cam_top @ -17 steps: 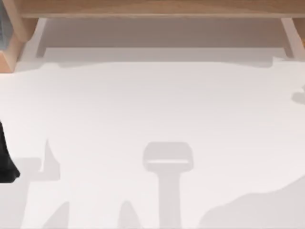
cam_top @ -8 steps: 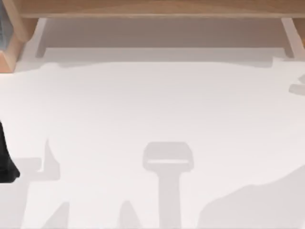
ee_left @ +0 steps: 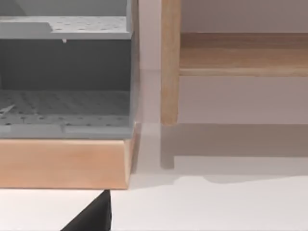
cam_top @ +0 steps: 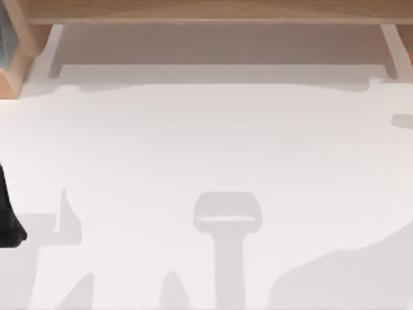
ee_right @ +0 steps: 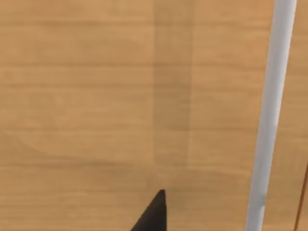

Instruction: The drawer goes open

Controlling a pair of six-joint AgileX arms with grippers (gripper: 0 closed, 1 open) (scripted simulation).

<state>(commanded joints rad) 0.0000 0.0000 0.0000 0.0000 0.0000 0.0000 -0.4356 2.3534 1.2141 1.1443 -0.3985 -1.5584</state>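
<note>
My right gripper [ee_right: 153,214] faces the wooden drawer front [ee_right: 96,96], white handle [ee_right: 269,120] just beside; finger gap cannot tell

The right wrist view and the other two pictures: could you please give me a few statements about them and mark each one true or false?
1. A pale bar handle runs across a wooden panel close before the right wrist camera. True.
2. Red mugs stand on the white table. False: none are visible there.
3. The left wrist view shows grey perforated shelves above a wooden edge. True.
4. The left arm sits in the middle of the top view. False: it is at the left edge.
</note>
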